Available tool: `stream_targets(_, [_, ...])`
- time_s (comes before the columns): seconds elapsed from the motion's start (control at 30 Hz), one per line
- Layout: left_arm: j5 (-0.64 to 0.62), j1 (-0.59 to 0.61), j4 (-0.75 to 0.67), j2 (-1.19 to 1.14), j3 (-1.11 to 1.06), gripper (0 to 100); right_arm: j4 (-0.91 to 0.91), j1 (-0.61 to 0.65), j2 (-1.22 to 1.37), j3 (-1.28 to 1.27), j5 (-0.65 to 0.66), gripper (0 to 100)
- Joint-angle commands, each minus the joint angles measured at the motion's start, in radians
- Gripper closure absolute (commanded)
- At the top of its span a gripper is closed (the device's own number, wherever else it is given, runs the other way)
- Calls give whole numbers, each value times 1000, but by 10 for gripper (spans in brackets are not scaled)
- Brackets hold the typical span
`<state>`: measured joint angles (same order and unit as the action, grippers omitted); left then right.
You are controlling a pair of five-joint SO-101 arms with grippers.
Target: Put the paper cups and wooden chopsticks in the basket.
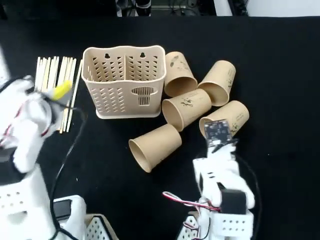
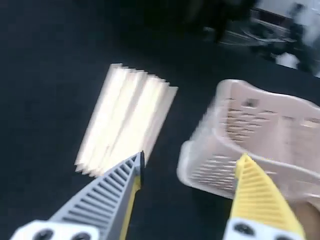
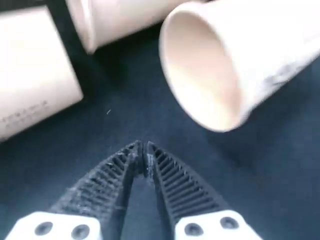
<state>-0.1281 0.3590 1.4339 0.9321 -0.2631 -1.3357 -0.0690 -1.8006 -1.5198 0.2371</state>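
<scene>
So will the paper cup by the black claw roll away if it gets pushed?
Probably: the paper cup lies on its side, and its tapered shape would likely make it curve. It looks thin and empty, so probably light and easily squashed.

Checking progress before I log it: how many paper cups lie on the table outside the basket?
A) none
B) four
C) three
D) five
D: five paper cups lie on their sides on the table, all beside the basket.
</scene>
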Motion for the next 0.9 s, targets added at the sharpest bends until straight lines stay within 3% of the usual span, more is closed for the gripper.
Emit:
stream_targets(0.0, [69, 157, -3, 86, -151, 704, -5, -41, -68, 148, 87, 985])
stream_targets(0.1, [115, 248, -48, 138, -343, 704, -6, -40, -67, 257, 267, 984])
stream_targets(0.17, [140, 275, -138, 161, -504, 704, -9, -9, -59, 312, 388, 983])
stream_targets(0.27, [143, 282, -298, 183, -748, 705, -31, 72, -42, 354, 471, 983])
stream_targets(0.43, [143, 278, -502, 221, -1017, 705, -35, 203, 159, 398, 417, 972])
stream_targets(0.67, [201, 289, -600, 331, -1234, 703, -81, 420, 581, 668, 285, 821])
stream_targets(0.87, [241, 278, -543, 502, -1296, 704, -52, 651, 863, 812, 203, 742])
